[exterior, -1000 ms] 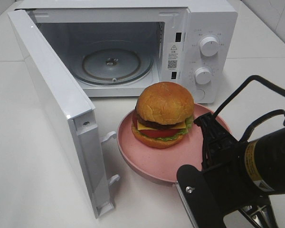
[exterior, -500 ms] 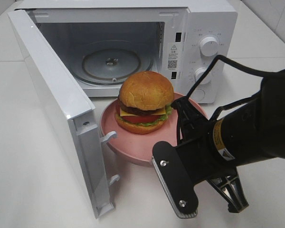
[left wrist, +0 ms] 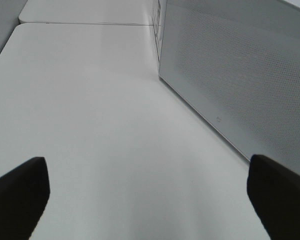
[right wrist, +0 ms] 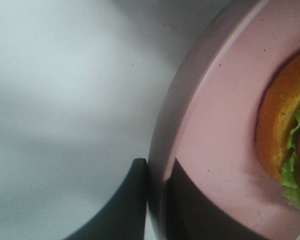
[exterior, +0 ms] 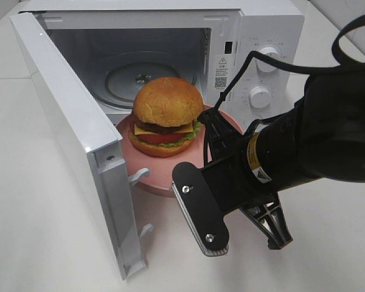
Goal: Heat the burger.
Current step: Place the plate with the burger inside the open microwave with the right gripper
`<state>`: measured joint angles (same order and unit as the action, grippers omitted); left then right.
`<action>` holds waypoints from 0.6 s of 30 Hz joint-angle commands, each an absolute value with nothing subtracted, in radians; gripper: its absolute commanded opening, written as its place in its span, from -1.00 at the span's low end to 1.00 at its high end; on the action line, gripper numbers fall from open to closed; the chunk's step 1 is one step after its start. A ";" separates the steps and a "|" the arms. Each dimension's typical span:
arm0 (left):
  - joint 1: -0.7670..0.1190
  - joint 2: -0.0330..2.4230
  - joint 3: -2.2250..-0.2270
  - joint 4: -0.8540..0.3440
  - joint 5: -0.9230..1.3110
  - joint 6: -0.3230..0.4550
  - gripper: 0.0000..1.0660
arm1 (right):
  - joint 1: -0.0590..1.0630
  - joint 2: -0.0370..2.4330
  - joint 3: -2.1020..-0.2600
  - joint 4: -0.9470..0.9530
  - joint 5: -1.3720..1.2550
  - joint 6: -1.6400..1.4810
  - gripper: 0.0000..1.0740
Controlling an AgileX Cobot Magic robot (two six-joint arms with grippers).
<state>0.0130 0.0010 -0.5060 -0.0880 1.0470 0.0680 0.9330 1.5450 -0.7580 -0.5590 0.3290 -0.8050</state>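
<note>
A: What does everything rest on?

B: A white table (exterior: 36, 201) with thin seams. It fills the high view, so little else of the room shows.

A: Biggest thing on it?

B: One white microwave (exterior: 274, 24) at 12 o'clock. Its door (exterior: 67, 121) is swung wide open and runs down toward 8 o'clock. A glass turntable (exterior: 118, 79) lies inside, and two knobs (exterior: 268, 58) sit one above the other at 1 o'clock.

A: Anything in the way?

B: The dark right arm (exterior: 316, 140) reaches in from 3 o'clock and hides the plate's 4 o'clock part. The door stands just beside the plate at 9.

A: And the food?

B: One pink plate (exterior: 147, 181) at the oven's mouth, its far rim overlapping the sill. One burger (exterior: 166, 115) sits on it, just toward 12 from the view's middle.

A: The grippers?

B: Two. The right gripper (right wrist: 157, 200) is clamped on the plate's rim, one of its fingers (right wrist: 132, 200) outside and one inside. The left gripper (left wrist: 150, 192) is spread wide and holds nothing; it hangs over bare table beside the door's perforated panel.
</note>
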 commanded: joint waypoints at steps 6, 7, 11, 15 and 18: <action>0.015 -0.002 -0.504 -0.091 1.044 0.061 0.96 | 0.931 1.545 -0.801 -0.568 0.287 -0.848 -1.00; 0.015 -0.002 -0.504 -0.091 1.044 0.061 0.96 | 0.931 1.545 -0.801 -0.568 0.287 -0.848 -1.00; 0.015 -0.002 -0.504 -0.091 1.044 0.061 0.96 | 0.931 1.545 -0.816 -0.560 0.289 -0.865 -1.00; 0.015 -0.002 -0.504 -0.091 1.044 0.061 0.96 | 0.931 1.555 -0.822 -0.553 0.290 -0.874 -1.00; 0.015 -0.002 -0.504 -0.091 1.044 0.061 0.96 | 0.931 1.566 -0.836 -0.544 0.289 -0.883 -1.00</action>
